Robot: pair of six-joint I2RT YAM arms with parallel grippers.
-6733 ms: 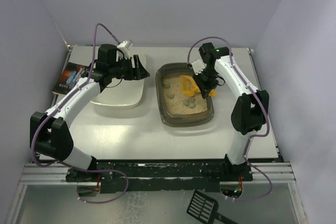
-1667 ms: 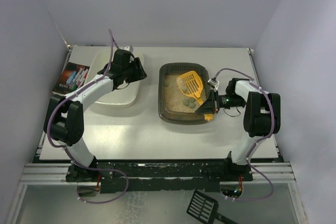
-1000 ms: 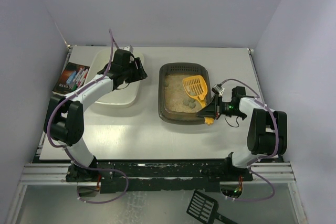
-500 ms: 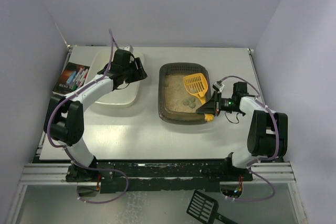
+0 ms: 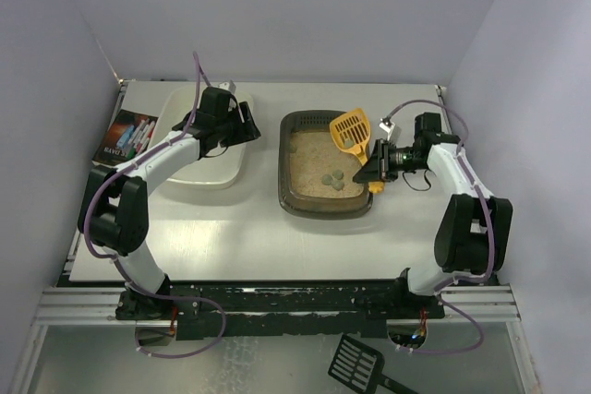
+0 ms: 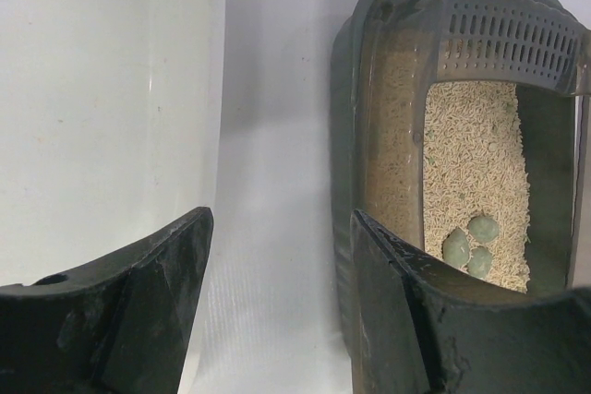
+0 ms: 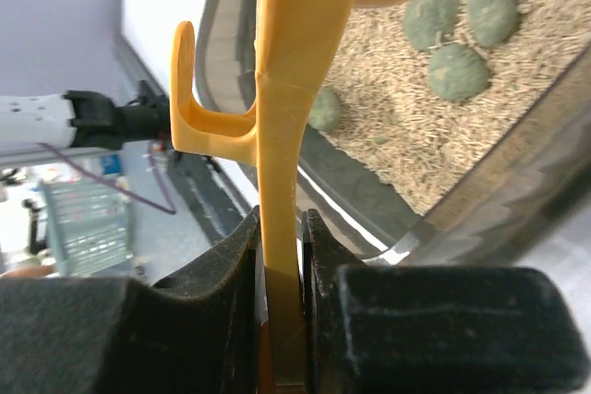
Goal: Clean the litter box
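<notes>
A black slotted scoop (image 5: 355, 362) lies below the table's near edge, in front of the arm bases.

On the table (image 5: 231, 237), right of centre, stands the litter box (image 5: 328, 209). It sits flat with its open top upward. Its long axis runs from the arm bases toward the rear wall, and its slotted grille end (image 6: 503, 34) is the far end. The box is a dark brown, translucent, rectangular tray with rounded corners. It contains beige granular litter. Grey-green lumps (image 5: 334, 179) lie grouped in the near half of the litter.

The right gripper (image 5: 372, 173) is located at the right wall of the box. Its fingers (image 7: 235, 256) are pressed together on the handle of a yellow scoop (image 7: 277, 89), and the handle is pinched flat between them. From the grip, the handle runs diagonally toward the far left. The slotted scoop head (image 5: 352, 128) is held above the far right corner of the box.

The left gripper (image 5: 247, 124) is positioned at the far left of the box. Its jaws are spread and hold nothing. In the left wrist view, one finger (image 6: 138, 302) overlies the rim of a white tub (image 6: 102, 117). The other finger overlies the left wall of the box. A strip of bare table shows between them.

The white tub stands just beside the box, on its left. A dark printed packet (image 5: 125, 136) lies at the table's left edge.
</notes>
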